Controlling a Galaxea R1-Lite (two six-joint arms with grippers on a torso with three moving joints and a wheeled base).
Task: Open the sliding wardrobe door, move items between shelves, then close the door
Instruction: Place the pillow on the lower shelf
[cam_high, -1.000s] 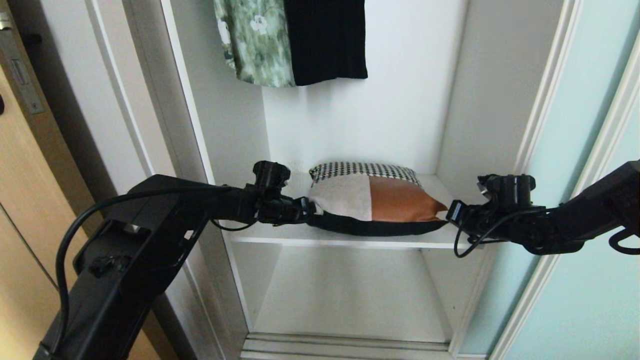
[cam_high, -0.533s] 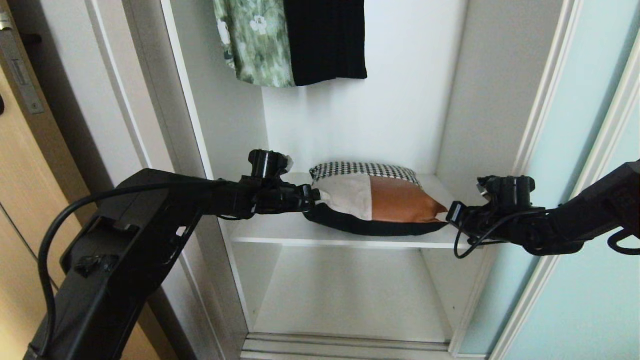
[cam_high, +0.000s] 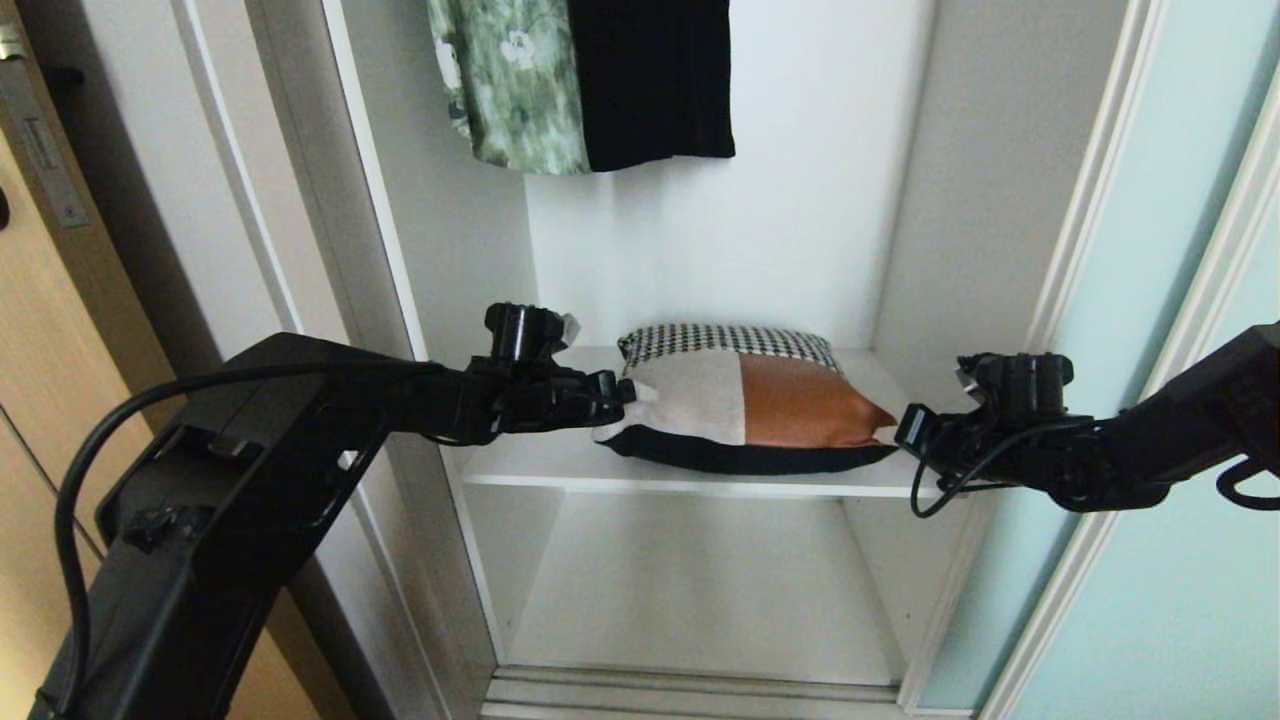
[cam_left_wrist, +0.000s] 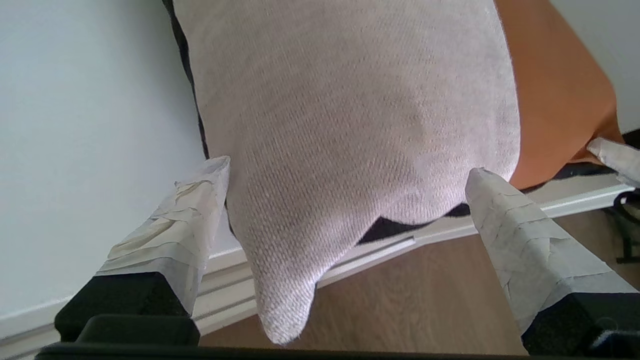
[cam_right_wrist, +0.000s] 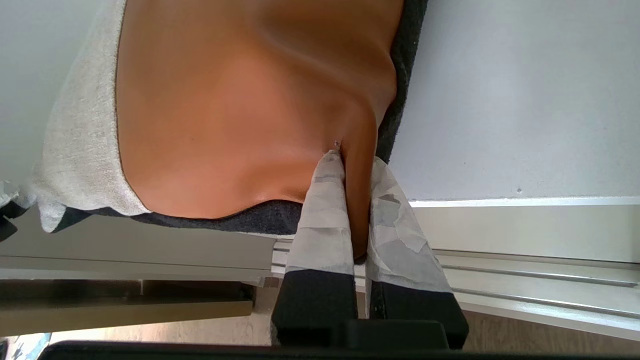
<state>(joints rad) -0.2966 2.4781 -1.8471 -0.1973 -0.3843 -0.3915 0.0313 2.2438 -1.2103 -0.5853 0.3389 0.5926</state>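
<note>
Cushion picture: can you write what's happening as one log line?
cushion: on upper shelf | right gripper: shut on cushion corner | left gripper: open around other corner | door: open

cushion (cam_high: 745, 400): square, black-white houndstooth band at the back, beige patch on the left, rust-brown patch on the right, black underside; lies flat on the upper shelf, front corners overhanging its edge
upper shelf (cam_high: 530, 462): flat matt white board, carries the cushion
lower shelf (cam_high: 700, 590): white board in the compartment beneath
sliding wardrobe door (cam_high: 1150, 560): frosted pale aqua glass, slim white frame; slid to the right, wardrobe open
</note>
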